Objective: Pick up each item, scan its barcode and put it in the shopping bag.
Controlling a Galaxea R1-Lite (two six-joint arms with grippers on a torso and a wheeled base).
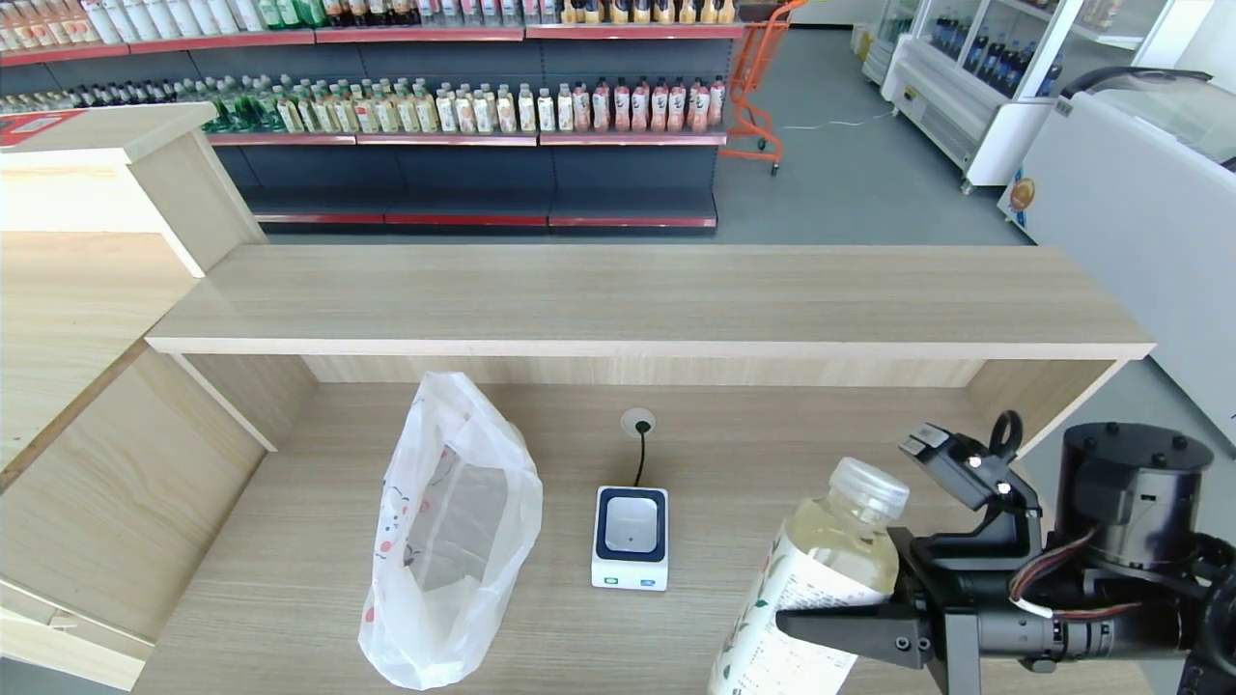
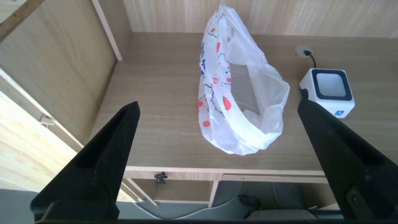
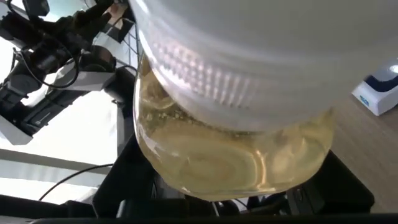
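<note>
Clamping tilted bottle [image 1: 821,569] in right hand [image 1: 869,603]; left hand [image 2: 217,165] spread wide, near shopping bag [image 2: 242,93]

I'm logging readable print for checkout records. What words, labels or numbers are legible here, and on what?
Nothing can be read.
Label on the clear plastic bottle of pale yellow drink: print too small.
White plastic shopping bag: red and dark pattern, no legible words.
White barcode scanner: front marks too small.
Round sticker on the white freezer: blurred.
</note>
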